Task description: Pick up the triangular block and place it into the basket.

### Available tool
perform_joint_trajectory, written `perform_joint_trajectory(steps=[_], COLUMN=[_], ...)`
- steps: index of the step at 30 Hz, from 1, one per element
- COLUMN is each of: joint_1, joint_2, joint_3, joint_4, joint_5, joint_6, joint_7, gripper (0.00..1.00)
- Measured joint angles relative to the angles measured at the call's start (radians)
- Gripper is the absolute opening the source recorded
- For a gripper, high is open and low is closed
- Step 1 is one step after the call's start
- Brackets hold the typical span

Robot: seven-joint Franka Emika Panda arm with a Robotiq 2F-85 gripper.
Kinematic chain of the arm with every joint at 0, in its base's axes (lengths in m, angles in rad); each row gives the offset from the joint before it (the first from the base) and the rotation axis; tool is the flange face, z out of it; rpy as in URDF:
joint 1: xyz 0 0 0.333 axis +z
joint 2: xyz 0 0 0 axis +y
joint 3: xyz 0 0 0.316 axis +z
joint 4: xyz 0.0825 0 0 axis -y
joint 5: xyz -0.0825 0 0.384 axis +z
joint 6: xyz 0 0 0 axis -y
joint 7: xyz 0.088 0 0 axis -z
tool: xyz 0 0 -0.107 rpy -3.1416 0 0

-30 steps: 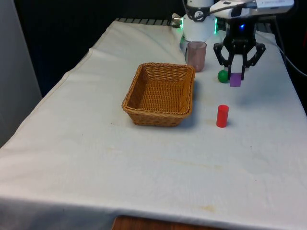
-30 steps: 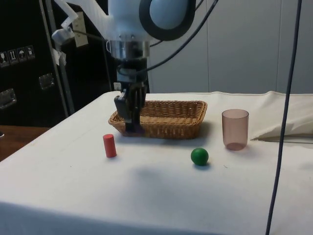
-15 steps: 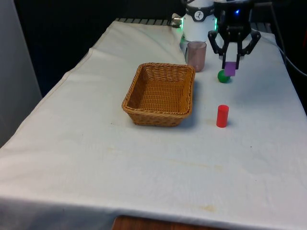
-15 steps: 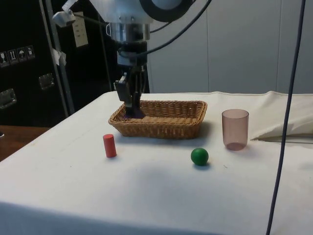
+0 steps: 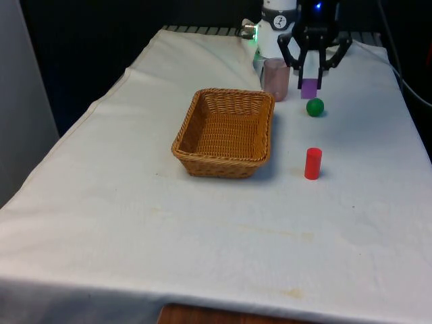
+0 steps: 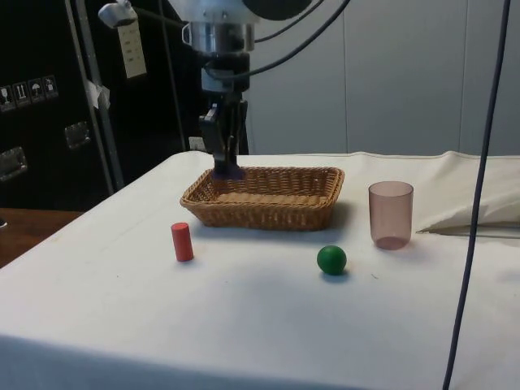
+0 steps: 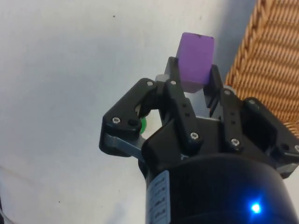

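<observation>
A purple block (image 5: 309,88) hangs in the air, pinched between the fingers of my gripper (image 5: 310,82), which is shut on it. It is up above the cloth, to the front view's right of the wicker basket (image 5: 225,132). From the side the gripper (image 6: 225,162) and the purple block (image 6: 227,171) stand in front of the basket's (image 6: 268,197) near end. In the wrist view the block (image 7: 196,61) sits between the fingers, with the basket's woven rim (image 7: 271,56) beside it.
A pink translucent cup (image 5: 276,79) stands beside the basket's far corner, well behind the gripper. A green ball (image 5: 314,106) lies well behind the block, and a red cylinder (image 5: 312,163) stands nearer the front. The white cloth (image 5: 202,229) covers the table.
The gripper has risen with the purple block and shifted towards the front view's left, nearer to the basket. Nothing else moved.
</observation>
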Motion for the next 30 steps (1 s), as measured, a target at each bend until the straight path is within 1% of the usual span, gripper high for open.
perform_joint_trajectory(steps=[6, 7, 8, 12, 13, 15, 22, 23, 26, 27, 28, 29, 30], joint_1=[-0.004, -0.004, -0.005, -0.008, -0.009, -0.01, -0.014, -0.014, -0.015, -0.016, -0.016, -0.016, -0.016], joint_2=[-0.018, -0.018, -0.019, -0.019, -0.018, -0.018, -0.017, -0.017, -0.014, -0.011, -0.009, -0.006, -0.006], joint_3=[-0.03, -0.03, -0.043, -0.069, -0.08, -0.085, -0.13, -0.13, -0.152, -0.165, -0.172, -0.178, -0.178], joint_4=[-0.011, -0.011, -0.015, -0.02, -0.023, -0.025, -0.035, -0.035, -0.039, -0.04, -0.04, -0.04, -0.04], joint_5=[0.0, 0.0, 0.001, 0.001, 0.001, 0.001, 0.002, 0.002, 0.002, 0.002, 0.002, 0.002, 0.002], joint_6=[-0.011, -0.011, -0.011, -0.011, -0.01, -0.01, -0.007, -0.007, -0.006, -0.005, -0.005, -0.005, -0.005], joint_7=[-0.042, -0.042, -0.057, -0.083, -0.094, -0.099, -0.143, -0.143, -0.163, -0.175, -0.181, -0.186, -0.186], gripper=[0.33, 0.33, 0.33, 0.33, 0.33, 0.33, 0.33, 0.33, 0.33, 0.33, 0.33, 0.33, 0.33])
